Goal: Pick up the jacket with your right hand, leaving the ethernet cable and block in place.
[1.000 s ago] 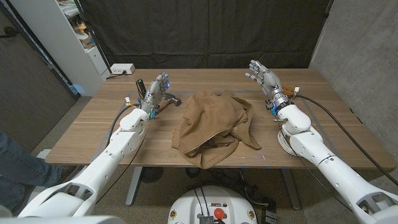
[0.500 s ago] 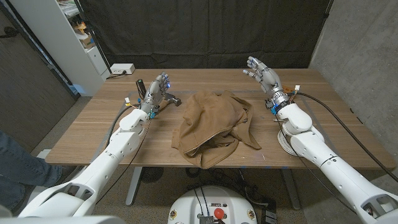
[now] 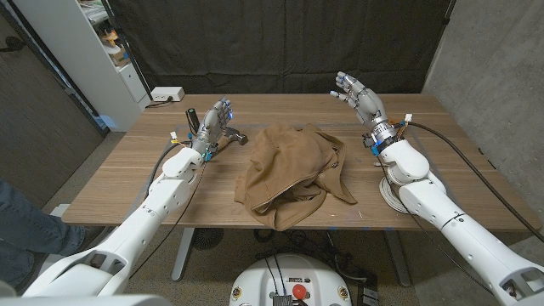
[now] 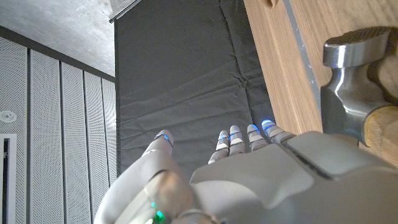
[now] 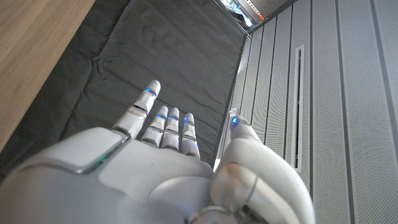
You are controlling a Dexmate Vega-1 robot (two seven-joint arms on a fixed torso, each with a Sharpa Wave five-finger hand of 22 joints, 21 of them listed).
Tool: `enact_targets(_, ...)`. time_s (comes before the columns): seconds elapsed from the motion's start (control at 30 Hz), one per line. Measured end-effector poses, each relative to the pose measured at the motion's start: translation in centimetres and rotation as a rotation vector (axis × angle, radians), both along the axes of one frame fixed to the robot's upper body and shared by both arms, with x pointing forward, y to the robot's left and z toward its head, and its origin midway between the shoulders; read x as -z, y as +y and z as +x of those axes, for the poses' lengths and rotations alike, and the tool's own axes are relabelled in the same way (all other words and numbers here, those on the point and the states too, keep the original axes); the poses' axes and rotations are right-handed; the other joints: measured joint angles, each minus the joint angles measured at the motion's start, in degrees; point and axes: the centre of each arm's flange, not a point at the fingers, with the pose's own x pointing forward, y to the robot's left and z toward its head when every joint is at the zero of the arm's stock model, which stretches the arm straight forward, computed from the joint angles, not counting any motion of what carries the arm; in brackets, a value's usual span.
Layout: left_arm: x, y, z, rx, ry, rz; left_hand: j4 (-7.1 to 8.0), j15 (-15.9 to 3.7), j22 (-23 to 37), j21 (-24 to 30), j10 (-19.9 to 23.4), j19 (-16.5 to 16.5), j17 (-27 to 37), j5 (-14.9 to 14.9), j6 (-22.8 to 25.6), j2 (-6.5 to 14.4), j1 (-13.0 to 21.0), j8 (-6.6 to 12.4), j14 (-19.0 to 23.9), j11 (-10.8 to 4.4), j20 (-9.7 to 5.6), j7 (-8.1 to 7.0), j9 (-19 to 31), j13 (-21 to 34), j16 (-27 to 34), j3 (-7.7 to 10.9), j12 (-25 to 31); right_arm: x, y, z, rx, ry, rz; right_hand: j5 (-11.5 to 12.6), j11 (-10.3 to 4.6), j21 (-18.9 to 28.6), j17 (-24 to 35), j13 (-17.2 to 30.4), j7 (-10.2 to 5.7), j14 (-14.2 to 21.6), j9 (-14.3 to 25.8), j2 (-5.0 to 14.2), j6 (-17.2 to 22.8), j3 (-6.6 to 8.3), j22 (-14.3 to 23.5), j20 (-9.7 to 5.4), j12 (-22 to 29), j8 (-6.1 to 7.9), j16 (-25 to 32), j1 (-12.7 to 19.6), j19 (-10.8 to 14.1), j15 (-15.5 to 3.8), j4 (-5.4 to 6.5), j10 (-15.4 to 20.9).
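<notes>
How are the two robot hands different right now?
The right robot hand is raised near the table's far edge with its fingers spread, well apart from the brown jacket. The left robot hand sits lower, right beside a hammer, with its fingers closer together. The right robot hand has nothing next to it; the left robot hand has the hammer's head by it. Both are silver, hold nothing, and have blue-lit fingertips.

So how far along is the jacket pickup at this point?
Nothing is done yet: the jacket lies crumpled on the table. The right hand is raised, open and apart from it, holding nothing. Left hand is open beside a hammer. Reach, grasp and lift all remain.
</notes>
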Motion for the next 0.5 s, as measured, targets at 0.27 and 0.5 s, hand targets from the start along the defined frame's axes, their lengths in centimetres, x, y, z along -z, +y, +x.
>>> enact_targets(0.27, 0.1, 0.0, -0.1, -0.001, 0.002, 0.003, -0.41, 0.00, 0.0, 0.0, 0.0, 0.2, 0.0, 0.0, 0.0, 0.0, 0.0, 0.00, 0.0, 0.00, 0.21, 0.00, 0.0, 0.0, 0.0, 0.06, 0.0, -0.2, 0.4, -0.7, -0.002, -0.031, -0.030, 0.0, -0.42, -0.5, -0.3, -0.3, -0.21, 1.7, 0.0, 0.00, -0.2, 0.00, 0.0, 0.40, 0.0, 0.00, 0.4, 0.0, -0.8, -0.42, 0.00, 0.4)
enact_targets(0.5, 0.2, -0.1, -0.1, -0.001, 0.003, 0.003, -0.40, 0.00, 0.0, 0.0, 0.0, 0.1, 0.0, 0.0, 0.0, 0.0, 0.0, 0.00, 0.0, 0.00, 0.94, 0.00, 0.0, 0.0, 0.0, 0.06, 0.0, -0.3, 0.7, -1.1, 0.009, -0.061, -0.057, 0.0, -0.72, -1.4, -0.5, -0.5, -1.06, 3.2, 0.0, 0.01, -0.2, -0.24, 0.0, 1.42, 0.0, 0.00, 1.1, 0.0, -1.8, -1.02, -0.24, 0.7)
